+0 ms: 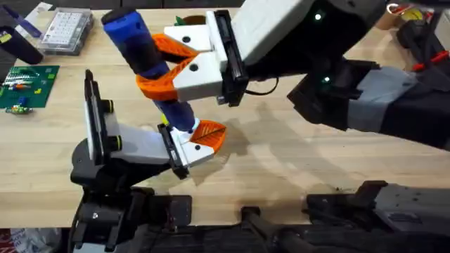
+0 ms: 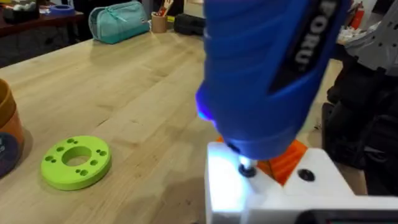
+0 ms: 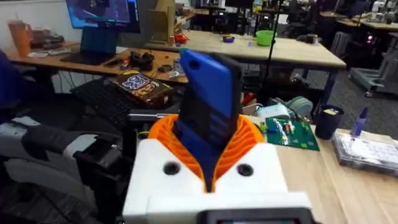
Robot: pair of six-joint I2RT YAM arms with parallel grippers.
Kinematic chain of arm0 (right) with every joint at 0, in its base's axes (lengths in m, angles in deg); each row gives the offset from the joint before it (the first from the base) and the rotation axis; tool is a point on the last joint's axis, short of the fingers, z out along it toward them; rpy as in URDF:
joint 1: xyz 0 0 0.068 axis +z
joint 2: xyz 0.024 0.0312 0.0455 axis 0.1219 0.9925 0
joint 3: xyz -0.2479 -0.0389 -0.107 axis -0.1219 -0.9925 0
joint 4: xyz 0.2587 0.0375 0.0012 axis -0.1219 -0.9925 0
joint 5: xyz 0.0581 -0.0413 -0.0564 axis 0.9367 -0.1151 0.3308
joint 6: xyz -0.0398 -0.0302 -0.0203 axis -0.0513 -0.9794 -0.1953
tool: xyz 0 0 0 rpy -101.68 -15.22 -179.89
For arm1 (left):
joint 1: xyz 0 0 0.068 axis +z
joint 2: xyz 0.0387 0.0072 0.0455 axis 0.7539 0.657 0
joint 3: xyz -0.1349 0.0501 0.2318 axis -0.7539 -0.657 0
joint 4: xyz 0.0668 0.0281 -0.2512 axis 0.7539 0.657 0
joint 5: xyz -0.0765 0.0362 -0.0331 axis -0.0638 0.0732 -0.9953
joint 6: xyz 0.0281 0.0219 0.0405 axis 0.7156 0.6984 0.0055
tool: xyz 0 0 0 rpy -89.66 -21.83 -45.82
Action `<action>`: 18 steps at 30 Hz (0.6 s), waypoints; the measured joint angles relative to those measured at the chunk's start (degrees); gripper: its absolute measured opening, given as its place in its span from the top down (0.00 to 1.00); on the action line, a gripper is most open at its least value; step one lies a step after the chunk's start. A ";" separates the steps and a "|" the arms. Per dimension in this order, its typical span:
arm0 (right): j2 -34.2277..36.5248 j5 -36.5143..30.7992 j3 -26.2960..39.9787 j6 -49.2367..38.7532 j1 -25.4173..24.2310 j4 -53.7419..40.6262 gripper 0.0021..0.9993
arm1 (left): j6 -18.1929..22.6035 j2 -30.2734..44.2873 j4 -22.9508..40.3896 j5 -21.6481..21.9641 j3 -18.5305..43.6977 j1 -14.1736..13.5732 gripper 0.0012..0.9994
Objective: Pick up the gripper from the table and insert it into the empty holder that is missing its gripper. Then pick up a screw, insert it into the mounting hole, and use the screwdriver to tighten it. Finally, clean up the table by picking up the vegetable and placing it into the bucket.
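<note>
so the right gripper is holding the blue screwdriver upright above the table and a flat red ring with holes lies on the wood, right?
Not quite: the ring is green, not red, as the left wrist view shows. The rest holds: the right gripper is shut on the blue screwdriver, roughly upright above the table, and the ring lies flat on the wood.

We see even, bright indoor light on the table point(image 1: 295, 161), with soft shadows under the arms. The right arm point(image 1: 337, 49) looms dark and blurred close beneath the overhead camera. In the left wrist view the screwdriver point(image 2: 261, 74) is blurred and glare whitens a finger point(image 2: 227, 186).
</note>
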 joint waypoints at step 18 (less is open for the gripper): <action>1.25 0.74 1.04 0.68 0.22 2.21 0.97 | -0.40 -0.07 -0.08 0.71 0.04 0.11 0.99</action>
